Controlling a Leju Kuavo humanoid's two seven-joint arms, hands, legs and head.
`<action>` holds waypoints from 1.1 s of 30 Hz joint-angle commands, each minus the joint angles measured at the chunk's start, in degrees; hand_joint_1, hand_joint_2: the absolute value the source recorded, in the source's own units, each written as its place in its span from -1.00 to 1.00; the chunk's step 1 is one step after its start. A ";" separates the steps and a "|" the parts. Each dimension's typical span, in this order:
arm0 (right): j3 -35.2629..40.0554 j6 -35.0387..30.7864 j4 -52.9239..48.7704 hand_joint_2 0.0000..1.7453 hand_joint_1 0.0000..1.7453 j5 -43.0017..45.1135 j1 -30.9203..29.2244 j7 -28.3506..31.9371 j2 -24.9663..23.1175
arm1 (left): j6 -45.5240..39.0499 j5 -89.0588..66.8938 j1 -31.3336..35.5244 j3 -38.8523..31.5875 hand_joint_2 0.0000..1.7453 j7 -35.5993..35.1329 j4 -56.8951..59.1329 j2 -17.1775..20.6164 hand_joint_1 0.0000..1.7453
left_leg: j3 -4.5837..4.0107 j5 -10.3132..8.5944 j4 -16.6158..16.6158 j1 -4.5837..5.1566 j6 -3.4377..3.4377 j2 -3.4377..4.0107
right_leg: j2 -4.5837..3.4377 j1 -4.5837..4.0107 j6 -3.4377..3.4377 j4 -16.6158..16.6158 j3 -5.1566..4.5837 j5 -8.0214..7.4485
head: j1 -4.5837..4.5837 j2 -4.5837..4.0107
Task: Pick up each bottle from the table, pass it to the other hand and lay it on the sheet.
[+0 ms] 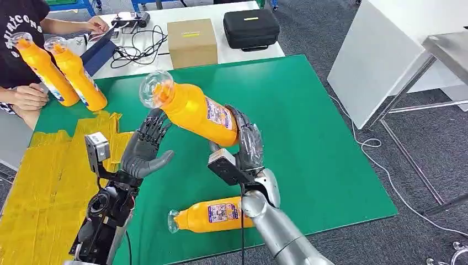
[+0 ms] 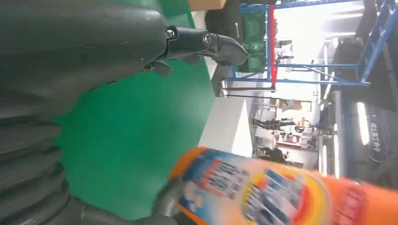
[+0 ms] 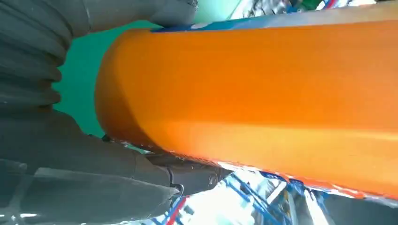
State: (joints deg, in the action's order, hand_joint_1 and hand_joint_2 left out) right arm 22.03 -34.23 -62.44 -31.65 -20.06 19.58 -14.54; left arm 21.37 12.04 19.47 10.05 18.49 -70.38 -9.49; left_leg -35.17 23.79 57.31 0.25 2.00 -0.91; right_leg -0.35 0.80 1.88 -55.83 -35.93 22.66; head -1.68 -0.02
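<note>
A green desk (image 1: 309, 110) carries a yellow sheet (image 1: 49, 182) along its left edge. Above the desk's middle, the right robot hand (image 1: 245, 144) is clamped on the base of a tilted orange bottle (image 1: 193, 109). The left robot hand (image 1: 144, 148), fingers apart, is near its neck. An early release could drop it onto the second bottle (image 1: 212, 215) at the near edge.

Two bottles (image 1: 60, 72) beside yellow sheet (image 1: 44, 182)
</note>
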 commanded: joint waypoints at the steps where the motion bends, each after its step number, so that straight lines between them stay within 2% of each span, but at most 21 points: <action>1: -0.22 2.01 6.07 1.00 1.00 -1.40 -3.25 -1.39 -0.21 | -1.93 -1.62 0.90 3.15 1.00 -0.42 -8.56 -0.39 -1.00 | 0.11 0.07 0.02 -0.04 -0.06 0.03 | 0.03 -0.04 -0.04 0.01 0.13 0.06 | 0.02 0.00; 5: 0.90 5.51 6.19 1.00 1.00 -1.72 -3.38 -2.10 -0.31 | -3.82 -2.29 0.79 5.13 1.00 -1.29 -13.09 -1.09 -1.00 | 0.14 0.12 0.06 -0.05 -0.07 0.03 | 0.04 -0.06 -0.04 -0.02 0.18 0.11 | 0.00 0.00; 13: 0.95 6.07 5.92 1.00 1.00 -1.67 -3.23 -2.10 -0.12 | -3.95 -2.21 0.95 5.17 1.00 -1.07 -12.23 -0.74 -1.00 | 0.34 0.20 0.04 -0.07 -0.13 0.09 | 0.01 -0.08 -0.09 0.00 0.39 0.17 | 0.02 0.00; 17: 2.89 14.06 4.27 1.00 1.00 0.90 -2.97 -0.93 0.52 | -4.09 -2.15 2.41 6.89 1.00 -0.39 -11.75 -0.07 -1.00 | 0.15 0.09 0.02 -0.05 -0.08 0.02 | 0.04 -0.05 -0.05 0.01 0.20 0.08 | 0.00 0.00; 19: 3.90 15.89 3.63 1.00 1.00 1.03 -3.13 -0.96 0.48 | -4.42 -1.89 3.04 7.36 1.00 -0.05 -11.26 0.29 -1.00 | 0.55 0.36 0.15 -0.16 -0.20 0.12 | 0.04 -0.19 -0.13 -0.05 0.62 0.31 | 0.00 0.00; 20: 4.44 16.23 3.66 1.00 1.00 0.76 -3.44 -1.16 0.30 | -4.53 -1.73 3.20 7.42 1.00 0.03 -11.11 0.46 -1.00 | 0.13 0.09 0.03 -0.04 -0.08 0.01 | 0.06 -0.05 -0.05 -0.01 0.17 0.09 | 0.02 0.00; 26: 7.95 17.31 4.30 1.00 1.00 -0.95 -4.73 -0.51 -0.07 | -5.04 -0.52 4.30 7.87 1.00 0.10 -9.13 1.14 -1.00 | 0.48 0.31 0.14 -0.13 -0.17 0.20 | -0.06 -0.15 -0.12 -0.06 0.51 0.24 | 0.02 0.00; 29: 10.22 16.79 4.76 1.00 1.00 -3.01 -5.11 -0.69 -0.51 | -5.11 -0.40 4.82 8.21 1.00 0.07 -7.94 1.21 -1.00 | 0.17 0.08 0.00 -0.04 -0.08 0.06 | 0.01 -0.05 -0.05 0.02 0.19 0.07 | 0.00 0.00; 33: 11.72 15.03 4.01 1.00 1.00 -4.32 -4.89 -0.66 -0.47 | -5.40 -0.24 4.77 8.33 1.00 0.00 -6.73 0.87 -1.00 | 0.17 0.08 0.00 -0.04 -0.08 0.04 | 0.02 -0.04 -0.05 0.02 0.18 0.07 | 0.02 0.00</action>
State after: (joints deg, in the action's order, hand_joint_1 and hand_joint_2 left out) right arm 27.41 -17.59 -59.91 -33.92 -22.26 18.64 -15.74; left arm 16.31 11.56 21.08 15.80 18.86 -82.93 -10.21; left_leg -35.19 23.79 57.31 0.25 2.00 -0.93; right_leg -0.34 0.81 1.88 -55.84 -35.94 22.66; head -1.66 -0.02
